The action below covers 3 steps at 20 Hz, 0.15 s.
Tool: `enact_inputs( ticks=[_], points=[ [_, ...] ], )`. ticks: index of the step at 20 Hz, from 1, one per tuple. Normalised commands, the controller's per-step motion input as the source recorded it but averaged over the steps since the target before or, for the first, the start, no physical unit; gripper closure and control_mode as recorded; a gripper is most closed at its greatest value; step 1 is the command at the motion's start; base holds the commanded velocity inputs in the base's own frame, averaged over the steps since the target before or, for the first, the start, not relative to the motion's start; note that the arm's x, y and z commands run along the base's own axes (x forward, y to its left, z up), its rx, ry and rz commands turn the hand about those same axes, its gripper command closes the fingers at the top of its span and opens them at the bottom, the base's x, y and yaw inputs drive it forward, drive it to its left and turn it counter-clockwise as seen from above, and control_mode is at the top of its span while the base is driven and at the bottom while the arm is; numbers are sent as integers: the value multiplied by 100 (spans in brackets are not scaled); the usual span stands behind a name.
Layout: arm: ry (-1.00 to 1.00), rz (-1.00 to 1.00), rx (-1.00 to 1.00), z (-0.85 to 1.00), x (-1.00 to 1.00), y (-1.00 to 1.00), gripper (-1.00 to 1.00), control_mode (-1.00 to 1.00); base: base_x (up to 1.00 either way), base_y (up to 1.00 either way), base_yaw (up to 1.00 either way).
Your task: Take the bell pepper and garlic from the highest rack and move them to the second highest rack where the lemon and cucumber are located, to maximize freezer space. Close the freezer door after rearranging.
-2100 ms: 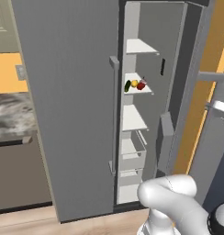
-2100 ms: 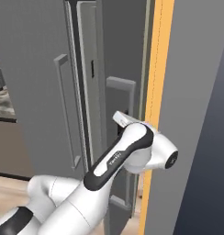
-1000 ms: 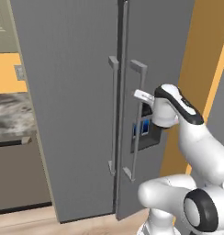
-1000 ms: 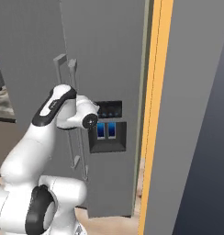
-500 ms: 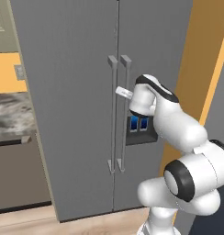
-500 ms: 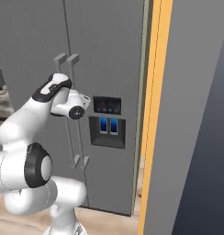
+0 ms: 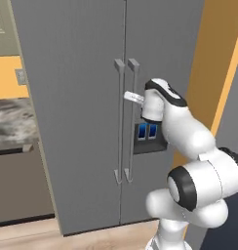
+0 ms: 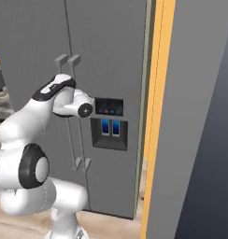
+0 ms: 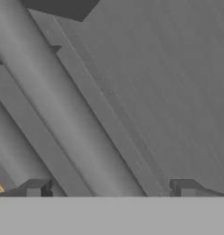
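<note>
freezer [image 7: 82,73] is fully closed — both grey doors flush, the paired bar handles [image 7: 125,122] side by side at the centre seam. Plain freezer door [image 7: 67,97] sits left of the seam, the twin with the blue-lit dispenser [image 8: 110,130] to its right. Fingers [image 9: 109,190] are spread open, straddling a handle bar without clamping it — wrist is pressed in close at mid-handle height, just above the dispenser. Marbled counter [image 7: 11,122] at far left.

Orange wall [image 7: 216,63] right of the grey cabinet; marble counter [image 7: 11,122] at left over dark drawers [image 7: 18,188]; pale wood floor [image 7: 91,239] below.
</note>
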Motion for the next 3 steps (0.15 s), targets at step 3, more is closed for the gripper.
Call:
enact_inputs(
  ticks=[3],
  points=[
    [14,-6,-2,10,50,31,-100,-100,0,0,0]
  ],
)
